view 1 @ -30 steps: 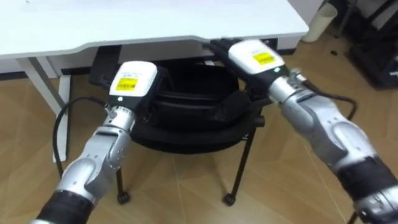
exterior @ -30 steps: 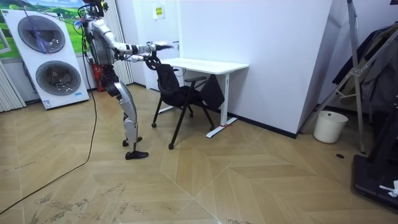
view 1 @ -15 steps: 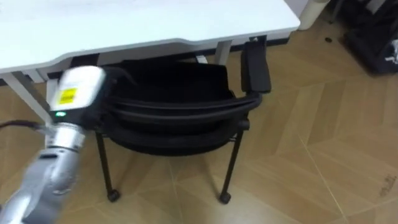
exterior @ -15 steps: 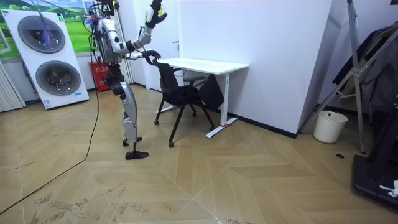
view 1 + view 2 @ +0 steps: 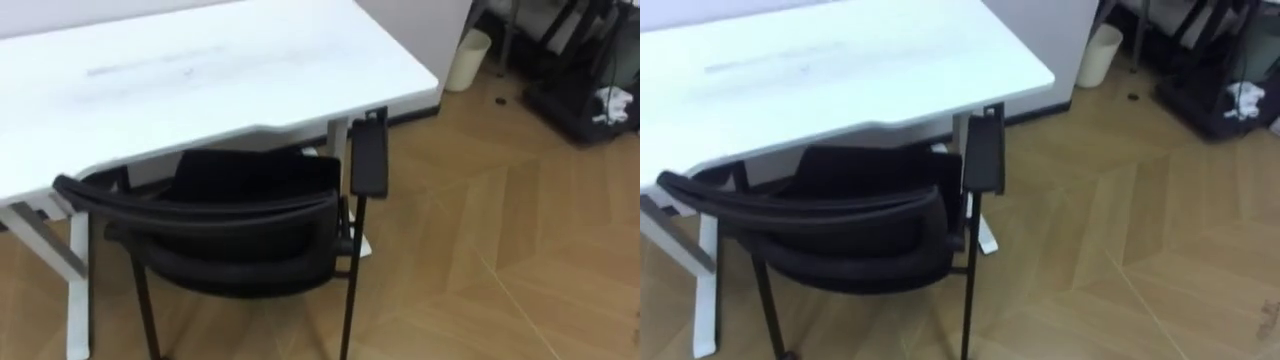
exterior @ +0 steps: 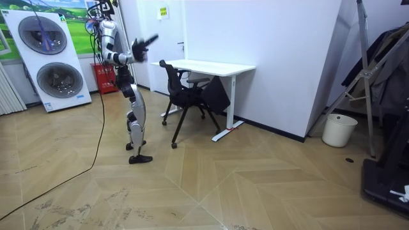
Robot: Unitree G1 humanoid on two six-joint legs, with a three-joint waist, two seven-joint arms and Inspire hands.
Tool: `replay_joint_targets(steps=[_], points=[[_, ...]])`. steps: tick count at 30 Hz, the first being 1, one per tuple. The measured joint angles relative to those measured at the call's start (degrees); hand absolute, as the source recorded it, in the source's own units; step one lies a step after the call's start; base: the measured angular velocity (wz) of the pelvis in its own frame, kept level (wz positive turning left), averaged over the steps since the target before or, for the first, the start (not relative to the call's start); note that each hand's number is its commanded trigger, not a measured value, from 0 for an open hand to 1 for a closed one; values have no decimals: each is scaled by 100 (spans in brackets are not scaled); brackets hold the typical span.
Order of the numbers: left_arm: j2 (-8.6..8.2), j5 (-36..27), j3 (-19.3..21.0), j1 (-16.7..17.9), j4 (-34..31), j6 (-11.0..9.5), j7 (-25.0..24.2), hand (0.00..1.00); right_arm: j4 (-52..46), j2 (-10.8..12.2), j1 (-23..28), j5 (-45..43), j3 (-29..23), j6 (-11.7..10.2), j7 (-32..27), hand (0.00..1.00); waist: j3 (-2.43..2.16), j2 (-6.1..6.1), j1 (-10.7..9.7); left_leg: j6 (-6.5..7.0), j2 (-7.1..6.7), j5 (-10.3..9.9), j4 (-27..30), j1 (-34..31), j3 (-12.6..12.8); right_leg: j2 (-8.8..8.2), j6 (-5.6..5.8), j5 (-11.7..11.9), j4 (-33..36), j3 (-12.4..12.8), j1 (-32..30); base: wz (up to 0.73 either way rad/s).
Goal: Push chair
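Observation:
A black chair with thin metal legs stands with its seat partly under the white desk, its curved back toward me. The right armrest sticks up beside the desk's front edge. In the room view I stand upright a step behind the chair. My arms are lifted at chest height toward it. A hand there has straight, spread fingers and is off the chair back, holding nothing.
Two stacked washing machines stand behind me. A white bin sits by the wall right of the desk. Beyond it are a metal rack with dark clothes and dark gear on the floor. Open wooden floor lies right of the chair.
Both hands have let go of the chair back and left the eye views. My left hand has opened. I have straightened up, and the view now looks higher over the desk.

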Motion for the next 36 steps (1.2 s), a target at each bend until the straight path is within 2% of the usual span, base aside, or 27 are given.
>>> replay_joint_targets(steps=[1,2,6,7,8,11,13,16,19,21,24,26,31,36], points=[[-13,-168,-131,82,156,19,60,0,188,140,39,422,81,24,53,0,46,7,-16,-5,3,-4,-6,-15,-1,5,-1,-1,-13,-4,-5,0],[-17,-311,-240,113,317,20,65,0,500,209,47,809,199,24,184,0,58,-2,-67,-8,4,-7,-14,-49,-1,14,0,-1,-60,-2,-15,0],[-30,-730,-577,106,935,15,15,0,1505,407,125,1830,421,133,743,0,7,42,-102,-17,-2,-26,-53,-69,-31,29,4,8,-106,-6,-11,4],[-37,-844,-696,123,1141,29,0,0,1711,514,160,2086,442,179,903,0,-12,66,-104,-23,0,-40,-55,-68,-32,39,5,8,-114,2,-3,0],[-37,-944,-805,134,1330,30,-45,0,1975,606,209,2286,493,183,1054,0,-9,61,-116,-25,1,-41,-53,-67,-29,39,5,8,-120,3,-4,-5],[-66,-1028,-1149,137,1987,55,-244,0,2908,661,181,2482,812,229,1529,0,-12,55,-114,-30,-3,-44,-47,-69,-29,38,7,7,-164,22,2,-6],[-121,-1073,-1256,139,2335,72,-419,0,3346,730,172,2498,871,339,1768,0,-15,52,-101,-33,-3,-46,-45,-57,-31,40,10,4,-165,47,3,-5],[-158,-1232,-1367,135,2912,120,-727,0,4186,751,159,2421,978,396,2255,0,-13,57,-110,-42,-3,-52,-63,-3,-29,47,12,2,-174,72,31,-5],[-183,-1231,-1507,165,3698,152,-1044,0,4957,757,148,2184,1199,482,2681,0,21,91,-149,-45,17,-122,-101,82,-24,71,24,-15,-201,78,83,-1],[-207,-1239,-1557,167,4222,180,-1244,0,5458,766,104,1994,1322,538,2946,0,-6,98,-183,-40,5,-144,-105,120,-19,63,41,-27,-186,99,106,-5],[-240,-1429,-1663,237,4909,214,-1569,0,5993,812,26,1971,1636,693,3370,0,-12,83,-216,-36,-3,-146,-106,131,-24,57,43,-26,-182,109,107,0],[-336,-1422,-1704,279,5283,295,-1761,0,6233,862,22,1920,1827,793,3676,0,-11,77,-223,-35,0,-149,-107,142,-25,62,43,-26,-199,104,124,0],[-424,-1424,-1742,295,5726,515,-2164,0,6609,944,-202,1870,2047,887,4115,0,-5,79,-215,-36,2,-150,-109,131,-25,71,46,-23,-226,116,122,0],[-419,-1457,-2023,129,5873,750,-2553,0,6606,969,-429,1582,2447,1074,4461,0,4,129,-225,-34,0,-151,-122,121,1,76,49,-18,-231,146,96,-1]])
